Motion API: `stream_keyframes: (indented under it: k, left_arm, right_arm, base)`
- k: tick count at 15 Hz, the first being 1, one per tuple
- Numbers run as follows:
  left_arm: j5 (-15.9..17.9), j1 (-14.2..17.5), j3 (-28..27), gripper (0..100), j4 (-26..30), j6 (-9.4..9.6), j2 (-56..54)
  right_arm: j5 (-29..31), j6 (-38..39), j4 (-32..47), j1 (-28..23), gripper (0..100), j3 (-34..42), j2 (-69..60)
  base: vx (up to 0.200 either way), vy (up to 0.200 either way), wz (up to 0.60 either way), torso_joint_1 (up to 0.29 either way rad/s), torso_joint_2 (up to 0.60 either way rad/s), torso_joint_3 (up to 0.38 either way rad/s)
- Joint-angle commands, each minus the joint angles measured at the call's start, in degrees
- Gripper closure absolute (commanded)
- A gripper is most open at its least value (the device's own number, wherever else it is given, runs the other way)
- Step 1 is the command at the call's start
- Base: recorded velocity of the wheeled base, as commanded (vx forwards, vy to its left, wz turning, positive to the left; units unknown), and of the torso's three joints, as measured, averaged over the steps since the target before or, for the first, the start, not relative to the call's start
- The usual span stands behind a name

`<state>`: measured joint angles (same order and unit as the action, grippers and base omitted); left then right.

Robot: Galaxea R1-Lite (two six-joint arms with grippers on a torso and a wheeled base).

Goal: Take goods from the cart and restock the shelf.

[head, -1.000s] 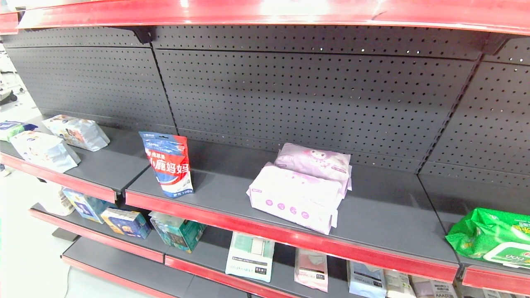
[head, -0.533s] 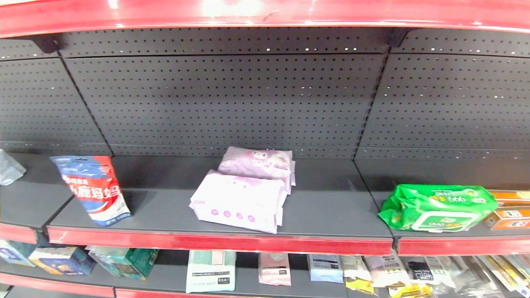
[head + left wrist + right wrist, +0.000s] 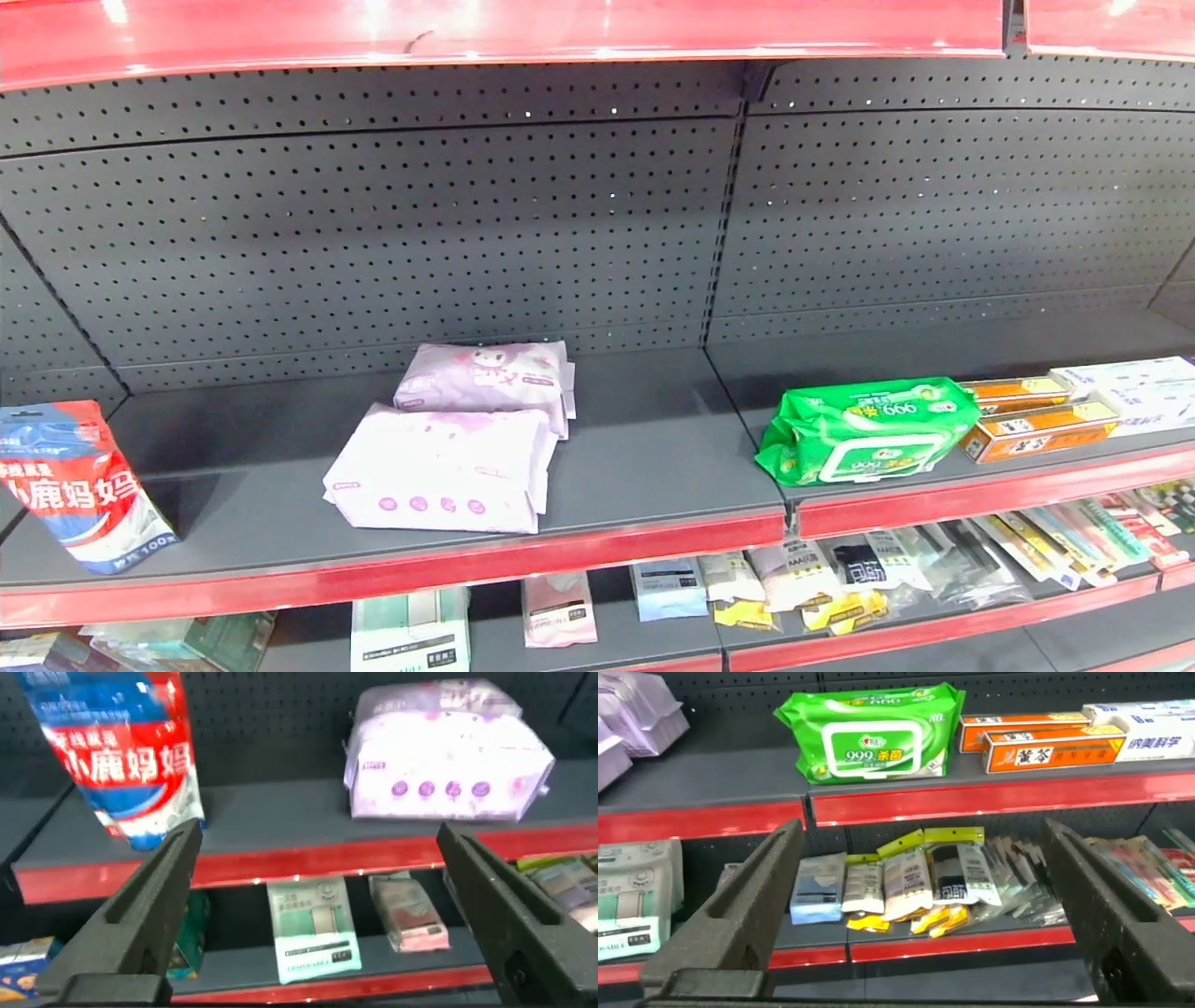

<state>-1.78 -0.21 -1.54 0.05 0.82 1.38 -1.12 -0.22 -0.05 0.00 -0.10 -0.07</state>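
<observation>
Head view: a dark shelf [image 3: 597, 553] with a red front rim runs before a perforated back panel [image 3: 373, 233]; at its far left a blue-and-red pouch [image 3: 79, 485] stands upright near the rim; toward the middle lie two lilac soft packs, the near pack [image 3: 439, 467] flat by the rim and the far pack [image 3: 485, 376] just behind it, touching or nearly so; right of the upright divider a green wet-wipes pack [image 3: 868, 429] lies flat, with two orange boxes [image 3: 1036, 420] just beside it on the right and white boxes [image 3: 1134, 387] beyond those; the lower shelf [image 3: 653, 644] carries a row of small packets. Left wrist view: the left gripper [image 3: 318, 915] is released, its dark fingers [image 3: 140, 915] spread wide in front of the shelf's rim, level with the lower shelf; beyond it stand the blue-and-red pouch [image 3: 121, 761] and the near pack [image 3: 444, 761], well apart from each other. Right wrist view: the right gripper [image 3: 920, 915] is likewise released, fingers [image 3: 738, 915] spread wide before the lower shelf's small packets [image 3: 906, 882]; on the shelf above those lie the green wet-wipes pack [image 3: 868, 733], the orange boxes [image 3: 1046, 742] and a white box [image 3: 1148, 714].
</observation>
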Motion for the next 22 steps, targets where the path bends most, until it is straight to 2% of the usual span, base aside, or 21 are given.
stream_keyframes:
  k: [1, 2, 3, 4, 5, 6, 8, 9, 12, 14, 15, 17, 19, 22]
  left_arm:
    - [-0.86, 0.03, -16.13, 0, 0.65, -4.07, 19.28]
    - [-1.47, 0.12, -27.82, 0, 0.13, -10.66, 33.34]
    - [-3.67, 1.00, -32.92, 0, 0.30, -10.48, 42.92]
    - [-6.13, 2.05, -35.38, 0, 0.04, -10.22, 50.57]
    - [-6.22, 2.14, -37.05, 0, 0.13, -10.40, 55.66]
    - [-5.43, 2.14, -38.81, 0, 0.48, -10.84, 62.17]
    - [-1.65, 2.14, -39.68, 0, 0.39, -10.84, 68.93]
    - [-1.65, 2.14, -40.12, 0, 0.39, -11.10, 71.75]
    - [-1.21, 2.14, -41.35, 0, -0.05, -14.97, 79.57]
    - [1.16, 2.05, -42.15, 0, -0.14, -15.14, 82.65]
    - [3.89, 2.05, -42.32, 0, -0.14, -14.70, 84.14]
    - [4.24, 1.88, -43.73, 0, -0.14, -13.30, 87.04]
    - [5.03, 0.56, -46.54, 0, -0.14, -13.39, 89.68]
    - [8.64, -1.11, -50.32, 0, -0.14, -13.56, 93.90]
  right_arm:
    - [-0.02, -0.04, -0.04, 0.00, 0, 0.01, 0.07]
    - [-0.02, -0.04, -0.04, 0.00, 0, 0.01, 0.07]
    - [-0.02, -0.04, 0.05, 0.00, 0, 0.01, 0.07]
    - [-0.02, -0.04, -0.04, 0.00, 0, 0.01, 0.07]
    - [-0.02, -0.04, -0.04, 0.00, 0, 0.01, 0.07]
    - [-0.02, -0.04, -0.04, 0.00, 0, 0.01, 0.07]
    - [-0.02, -0.04, -0.04, 0.00, 0, 0.01, 0.07]
    - [-0.02, -0.04, -0.04, 0.00, 0, 0.01, 0.07]
    - [-0.02, -0.04, -0.04, 0.00, 0, 0.01, 0.07]
    - [-0.02, -0.04, 0.05, 0.00, 0, 0.01, 0.07]
    - [-0.02, -0.04, -0.04, 0.00, 0, 0.01, 0.07]
    - [-0.02, -0.04, -0.04, 0.00, 0, 0.01, 0.07]
    - [-0.02, -0.04, -0.04, 0.00, 0, 0.01, 0.07]
    - [-0.02, -0.04, -0.04, 0.00, 0, 0.01, 0.07]
  base:
    - [0.000, 0.000, 0.00, 0.000, 0.00, 0.000]
    - [0.000, 0.000, 0.00, 0.000, 0.00, 0.000]
    - [0.000, 0.000, 0.00, 0.000, 0.00, 0.000]
    - [0.000, 0.000, 0.00, 0.000, 0.00, 0.000]
    - [0.000, 0.000, 0.00, 0.000, 0.00, 0.000]
    - [0.000, 0.000, 0.00, 0.000, 0.00, 0.000]
    - [0.000, 0.000, 0.00, 0.000, 0.00, 0.000]
    - [0.000, 0.000, 0.00, 0.000, 0.00, 0.000]
    - [0.000, 0.000, 0.00, 0.000, 0.00, 0.000]
    - [0.000, 0.000, 0.00, 0.000, 0.00, 0.000]
    - [0.000, 0.000, 0.00, 0.000, 0.00, 0.000]
    - [0.000, 0.000, 0.00, 0.000, 0.00, 0.000]
    - [0.000, 0.000, 0.00, 0.000, 0.00, 0.000]
    - [0.000, 0.000, 0.00, 0.000, 0.00, 0.000]
